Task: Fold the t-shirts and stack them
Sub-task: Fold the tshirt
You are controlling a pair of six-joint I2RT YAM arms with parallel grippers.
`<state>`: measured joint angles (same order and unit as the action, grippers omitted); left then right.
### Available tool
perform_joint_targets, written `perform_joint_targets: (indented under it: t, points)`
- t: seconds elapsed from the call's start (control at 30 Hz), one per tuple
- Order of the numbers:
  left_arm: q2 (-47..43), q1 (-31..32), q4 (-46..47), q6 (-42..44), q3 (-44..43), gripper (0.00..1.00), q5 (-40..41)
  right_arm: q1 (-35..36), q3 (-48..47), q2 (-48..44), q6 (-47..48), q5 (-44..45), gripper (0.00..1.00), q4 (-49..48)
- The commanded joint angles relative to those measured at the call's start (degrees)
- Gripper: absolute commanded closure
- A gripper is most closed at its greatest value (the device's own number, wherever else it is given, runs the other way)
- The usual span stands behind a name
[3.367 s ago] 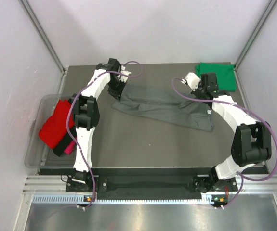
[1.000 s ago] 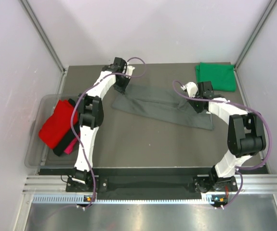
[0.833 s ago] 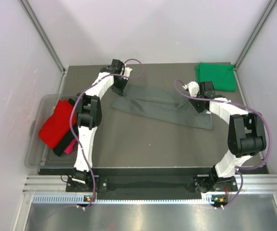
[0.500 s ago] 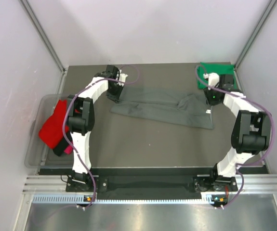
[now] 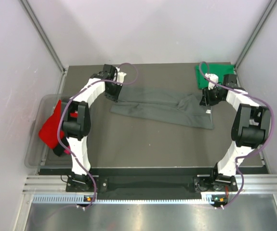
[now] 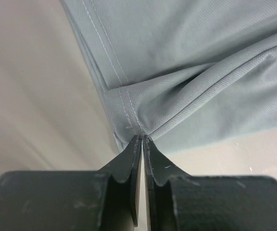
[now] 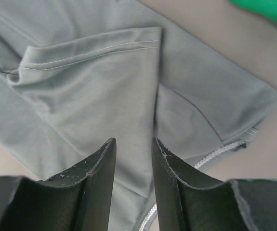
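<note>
The dark grey t-shirt [image 5: 157, 108] lies as a long folded band across the middle of the table. My left gripper [image 5: 113, 95] is at its back left end, shut on the hemmed corner [image 6: 128, 122]. My right gripper [image 5: 206, 100] is open just above the shirt's right end, with grey cloth [image 7: 90, 86] under the jaws and nothing between them. The bright green t-shirt [image 5: 216, 76] lies folded at the back right corner, and its edge shows in the right wrist view [image 7: 268, 9]. The red t-shirt [image 5: 49, 127] lies in the tub over a black one [image 5: 58, 150].
The clear plastic tub [image 5: 32, 144] sits off the table's left edge. Slanted metal frame posts [image 5: 42, 33] stand at both back corners, with walls on each side. Bare table mat [image 5: 143, 144] lies in front of the grey shirt.
My right gripper has come down lower over the shirt's right end. My left gripper has shifted slightly left with the corner.
</note>
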<state>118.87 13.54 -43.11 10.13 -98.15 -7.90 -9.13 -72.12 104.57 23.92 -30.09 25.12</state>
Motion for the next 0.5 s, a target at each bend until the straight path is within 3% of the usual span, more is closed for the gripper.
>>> perform_joint_targets:
  t: [0.0,0.3,0.47]
  points:
    - [-5.5,0.1,3.2,0.1,2.3,0.9,-0.8,0.1,-1.8,0.7,1.5,-4.6,0.64,0.1]
    - [-1.3,0.1,4.5,1.2,3.2,0.9,-1.1,0.2,-2.0,3.2,2.4,-4.3,0.63,1.2]
    - [7.4,0.1,0.6,1.5,-12.8,0.96,-0.1,0.1,-1.4,2.9,2.5,-4.3,0.63,0.6]
